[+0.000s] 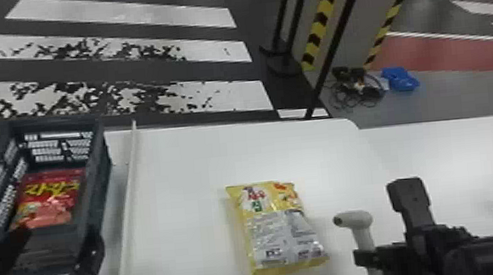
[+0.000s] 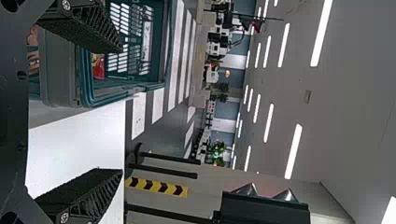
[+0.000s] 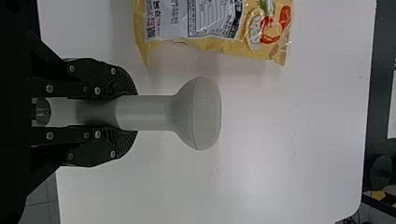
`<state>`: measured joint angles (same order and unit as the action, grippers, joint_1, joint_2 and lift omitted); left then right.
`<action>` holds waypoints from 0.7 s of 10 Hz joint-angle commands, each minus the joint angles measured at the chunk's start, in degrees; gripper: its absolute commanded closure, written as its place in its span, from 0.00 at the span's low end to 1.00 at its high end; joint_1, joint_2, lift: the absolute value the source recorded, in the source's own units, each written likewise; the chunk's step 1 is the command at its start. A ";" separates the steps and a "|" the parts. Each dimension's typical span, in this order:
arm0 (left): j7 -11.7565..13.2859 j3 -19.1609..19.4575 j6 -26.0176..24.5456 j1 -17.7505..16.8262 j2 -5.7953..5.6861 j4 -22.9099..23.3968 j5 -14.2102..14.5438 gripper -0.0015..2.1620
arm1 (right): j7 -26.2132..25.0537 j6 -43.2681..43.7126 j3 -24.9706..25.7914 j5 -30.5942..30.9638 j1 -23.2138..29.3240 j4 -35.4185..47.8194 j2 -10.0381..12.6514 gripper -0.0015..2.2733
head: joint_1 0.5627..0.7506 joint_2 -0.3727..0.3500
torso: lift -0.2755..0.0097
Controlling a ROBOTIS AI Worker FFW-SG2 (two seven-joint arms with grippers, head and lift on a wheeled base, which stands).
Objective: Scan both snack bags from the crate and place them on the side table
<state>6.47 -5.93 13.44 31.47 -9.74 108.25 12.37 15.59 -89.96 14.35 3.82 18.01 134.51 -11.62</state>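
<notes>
A yellow snack bag [image 1: 281, 230] lies flat on the white table, its printed grey panel up; the right wrist view also has this yellow bag [image 3: 210, 28]. The red snack bag [image 1: 51, 199] is inside the dark crate [image 1: 98, 177] at the left. My left gripper [image 1: 59, 249] stands open at the crate's near end; in the left wrist view the left gripper [image 2: 119, 109] has its fingers wide apart beside the crate [image 2: 84, 74]. Right of the yellow bag, my right gripper [image 1: 367, 258] is shut on the white scanner [image 1: 357, 220]. In the right wrist view the right gripper [image 3: 126, 113] clasps the handle of the scanner [image 3: 201, 113].
A thin raised white strip [image 1: 128, 179] runs between the crate and the yellow bag. At the right, another white table surface [image 1: 472, 149] adjoins. Black poles [image 1: 335, 42] rise behind the table.
</notes>
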 commanded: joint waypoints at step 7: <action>-0.05 0.13 -1.27 -0.26 0.16 -0.15 -0.15 0.04 | 2.16 27.60 3.31 -3.65 -10.45 -25.70 -7.19 0.99 | 0.70 0.04 | 0.63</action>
<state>6.41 -5.80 12.17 31.20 -9.62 108.16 12.24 17.84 -64.20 17.56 0.14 8.16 110.77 -18.48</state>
